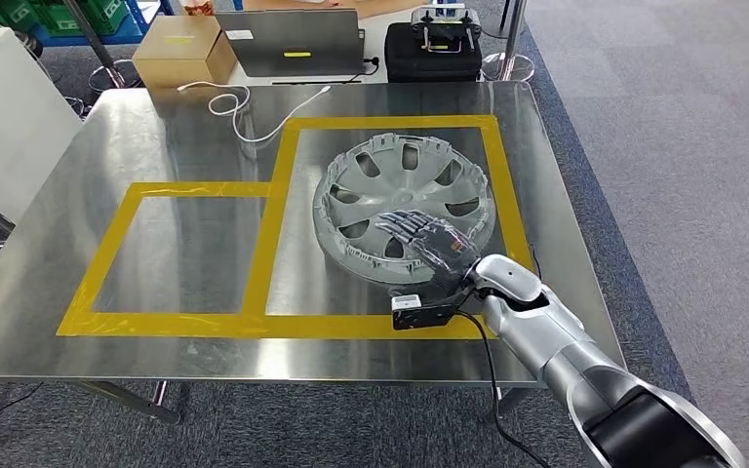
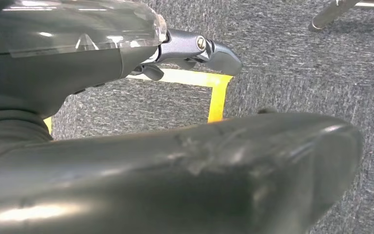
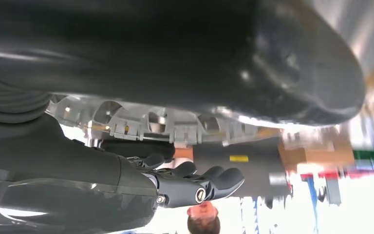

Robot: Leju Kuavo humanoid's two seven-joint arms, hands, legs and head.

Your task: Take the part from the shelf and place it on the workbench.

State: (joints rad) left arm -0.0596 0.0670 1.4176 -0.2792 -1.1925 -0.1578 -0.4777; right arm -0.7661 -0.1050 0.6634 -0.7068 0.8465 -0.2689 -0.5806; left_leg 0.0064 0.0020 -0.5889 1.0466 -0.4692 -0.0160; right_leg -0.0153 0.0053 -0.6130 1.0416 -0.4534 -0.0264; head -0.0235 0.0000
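left hand: you get it in the left wrist view, the fingers poking out at upper middle over grey carpet with a yellow tape line point(image 2: 216, 100). Nothing in it from what shows, and the index finger is extended, only slightly bent.

workbench: steel top point(image 1: 156, 146) with yellow tape boxes, filling most of the head view; the left box is bare metal, and the near edge is cut off by nothing much, just your arm at lower right.

part: grey wheel cover point(image 1: 405, 200) lying inside the right tape box, center-right of frame. It's round, so no real long axis; ribbed inner side faces up, near rim tipped up a bit.

right hand: fingers point(image 1: 419, 239) stretched out flat over the near rim of the part, hiding that bit. Fingers are apart, not wrapped round anything you can see.

right wrist view: shows the part's clipped rim point(image 3: 175, 124) edge-on, plus a person's head, blurry, at the bottom edge.
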